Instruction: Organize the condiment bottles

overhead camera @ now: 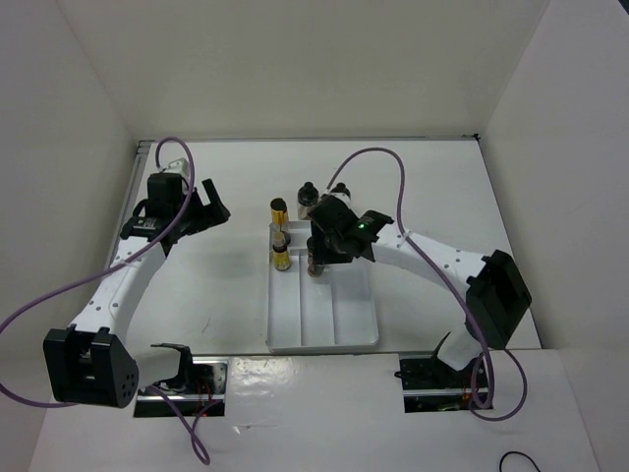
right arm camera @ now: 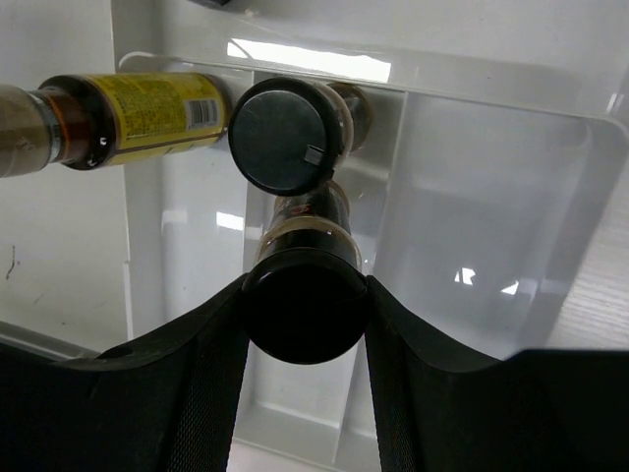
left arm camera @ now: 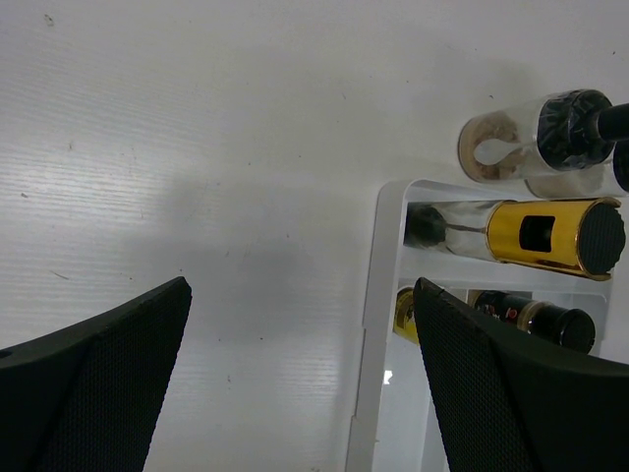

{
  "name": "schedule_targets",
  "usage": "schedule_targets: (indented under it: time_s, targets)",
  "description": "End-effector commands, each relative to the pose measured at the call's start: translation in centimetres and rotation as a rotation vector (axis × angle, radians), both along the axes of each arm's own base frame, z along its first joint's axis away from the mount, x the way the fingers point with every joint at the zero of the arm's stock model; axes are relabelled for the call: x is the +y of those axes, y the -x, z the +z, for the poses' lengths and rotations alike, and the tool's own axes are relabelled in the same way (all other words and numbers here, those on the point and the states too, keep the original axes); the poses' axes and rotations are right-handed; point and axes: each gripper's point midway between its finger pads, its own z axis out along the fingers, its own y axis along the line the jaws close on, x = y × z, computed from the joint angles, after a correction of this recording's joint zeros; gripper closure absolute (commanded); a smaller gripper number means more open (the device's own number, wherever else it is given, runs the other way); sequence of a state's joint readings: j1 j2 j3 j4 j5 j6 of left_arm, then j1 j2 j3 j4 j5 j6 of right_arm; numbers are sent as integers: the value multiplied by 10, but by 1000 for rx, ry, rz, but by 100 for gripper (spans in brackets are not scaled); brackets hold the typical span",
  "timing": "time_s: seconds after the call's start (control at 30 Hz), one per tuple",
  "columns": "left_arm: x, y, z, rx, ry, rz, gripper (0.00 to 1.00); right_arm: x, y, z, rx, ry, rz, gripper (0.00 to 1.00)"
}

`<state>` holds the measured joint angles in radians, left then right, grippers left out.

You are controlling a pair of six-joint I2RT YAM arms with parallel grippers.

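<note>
Mostly the trouble sits mid-tray. Left of the tray (overhead camera: 324,349), the left gripper (left arm camera: 302,295) hangs over the table (overhead camera: 226,295) w/ fingers spread wide and nothing between them. Low risk there, unless it swings at the tray's left rim and bumps the two jars on that side: the far yellow jar (overhead camera: 279,210) in the compartment across the far end and the near yellow jar (overhead camera: 282,260) in the left section, both upright as far as the top view shows.

In the tray's mid section, far end, the right gripper (right arm camera: 305,285) pinches the dark jar (right arm camera: 307,320) by its black cap. Can't tell if its base is down on the tray floor. Let go too early and it'd prob. land crooked and topple. A cap-only hold also lets the body swing.

Just beyond it, toward the tray's far wall, stands a second dark jar (right arm camera: 280,136), v. close, contact unclear. Fingers spreading, or the wrist lifting off at a slant, could clip it or the near yellow jar in the next section.

Beyond the tray's far edge, on the table, are two more: a pale jar (left arm camera: 491,147) and, right of it, a sixth jar (overhead camera: 340,191), contents too small to read. The right arm's purple cable (overhead camera: 378,154) loops just past them, and a pull-back might drag it across. The tray's right section has no jar in it, so room isn't the obstacle; crowding at the far end is.
</note>
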<state>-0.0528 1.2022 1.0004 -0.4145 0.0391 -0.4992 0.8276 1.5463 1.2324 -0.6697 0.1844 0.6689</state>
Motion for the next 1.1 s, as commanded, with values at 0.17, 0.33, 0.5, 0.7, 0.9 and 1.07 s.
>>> schedule_targets:
  time_s: [0.17,0.33,0.5,0.7,0.9,1.07]
  targets:
    - [4,-4,6,-41,-15,6,0,27,-11,-5,-42,-9,27,100]
    - [4,-4,6,-41,-15,6,0,29,-6,-21,-23,50,49,100]
    - [4,-4,6,-41,-15,6,0,29,-1,-31,-18,104,63,94]
    - [3,-4,7,-41,-10,-1,0,29,-2,-30,-10,114,64,51]
    - [3,-4,7,-41,-10,-1,0,24,0,-15,-11,125,59,26]
    - [3,-4,3,-32,-10,-1,0,27,-4,15,-42,99,53,19]
